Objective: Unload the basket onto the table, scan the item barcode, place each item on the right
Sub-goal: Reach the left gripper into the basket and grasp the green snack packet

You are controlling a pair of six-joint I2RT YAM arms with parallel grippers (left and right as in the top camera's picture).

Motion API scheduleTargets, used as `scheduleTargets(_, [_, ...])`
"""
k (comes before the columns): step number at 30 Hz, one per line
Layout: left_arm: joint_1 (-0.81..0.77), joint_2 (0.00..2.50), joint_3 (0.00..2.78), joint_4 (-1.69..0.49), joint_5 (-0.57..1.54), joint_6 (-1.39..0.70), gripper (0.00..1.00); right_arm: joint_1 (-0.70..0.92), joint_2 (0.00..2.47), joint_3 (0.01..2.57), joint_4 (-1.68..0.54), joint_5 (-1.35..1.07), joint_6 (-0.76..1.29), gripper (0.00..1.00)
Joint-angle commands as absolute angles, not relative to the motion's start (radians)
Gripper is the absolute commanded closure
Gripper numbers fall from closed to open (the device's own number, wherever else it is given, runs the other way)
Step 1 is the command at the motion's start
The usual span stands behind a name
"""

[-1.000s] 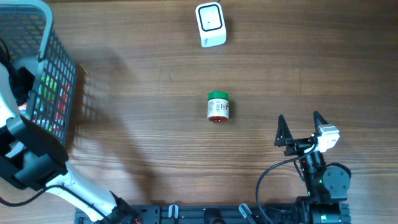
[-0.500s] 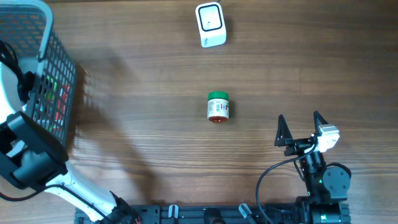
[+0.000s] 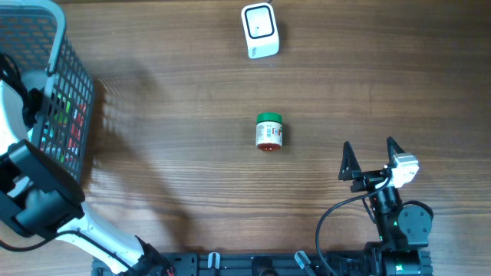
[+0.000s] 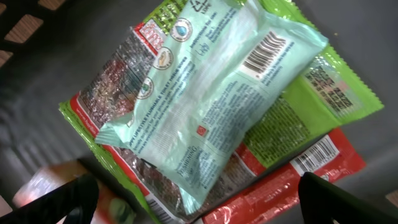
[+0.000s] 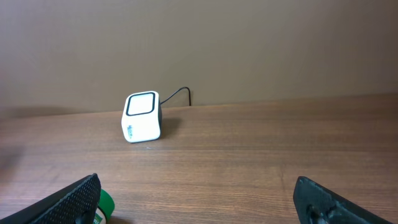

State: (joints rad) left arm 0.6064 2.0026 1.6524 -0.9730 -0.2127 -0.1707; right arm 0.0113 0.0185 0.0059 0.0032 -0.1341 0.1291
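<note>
Small jar w/ green lid, white label and red-brown base [image 3: 269, 131] sits about mid-way on the brown wood-grain surface [image 3: 176, 169]. It looks to be lying on its side, lid end pointing away from the arms. Nothing touches it.

White cube-shaped barcode scanner w/ black-framed window [image 3: 259, 31] is on the far side of the jar, well apart and roughly in line w/ the lid end. In the right wrist view the scanner [image 5: 142, 117] faces the camera, a dark cable trailing behind it. Only a bit of the jar's green lid [image 5: 106, 204] shows at the bottom left.

Right jaws: wide open and empty, on the near side of the jar and off to its right, apart from it. The black fingertips [image 3: 345, 153] point toward the far edge.

Grey wire-mesh basket [image 3: 57, 92] stands well to the left of the jar. The left arm [image 3: 34, 192] reaches into it.

Left jaws: spread wide, gripping nothing. One dark fingertip [image 4: 65, 199] shows at each lower corner of the left wrist view. Below them in the basket lies a pale mint-green plastic packet [image 4: 211, 106], barcode face up, on top of a lime-green packet [image 4: 329, 93] and a red packet [image 4: 305, 180]. Can't tell if the tips touch the packets.
</note>
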Motion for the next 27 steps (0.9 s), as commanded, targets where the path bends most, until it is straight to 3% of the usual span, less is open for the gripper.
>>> scheduleTargets(1, [0.62, 1.977, 1.642, -0.94, -0.219, -0.179, 0.0, 0.008, 0.014, 0.005, 0.007, -0.129, 0.119, 0.0])
scheduleTargets(5, [0.642, 1.977, 1.642, -0.81, -0.139, -0.005, 0.0, 0.008, 0.014, 0.005, 0.007, -0.129, 0.119, 0.0])
scheduleTargets(13, [0.646, 2.053, 1.641, -0.803, 0.012, 0.319, 0.0, 0.008, 0.014, 0.005, 0.007, -0.129, 0.119, 0.0])
scheduleTargets(25, [0.646, 2.149, 1.64, -0.884, 0.0, 0.412, 0.0, 0.008, 0.014, 0.005, 0.007, -0.129, 0.119, 0.0])
scheduleTargets(27, [0.646, 2.159, 1.639, -0.886, -0.024, 0.412, 0.08, 0.008, 0.014, 0.005, 0.007, -0.129, 0.119, 0.0])
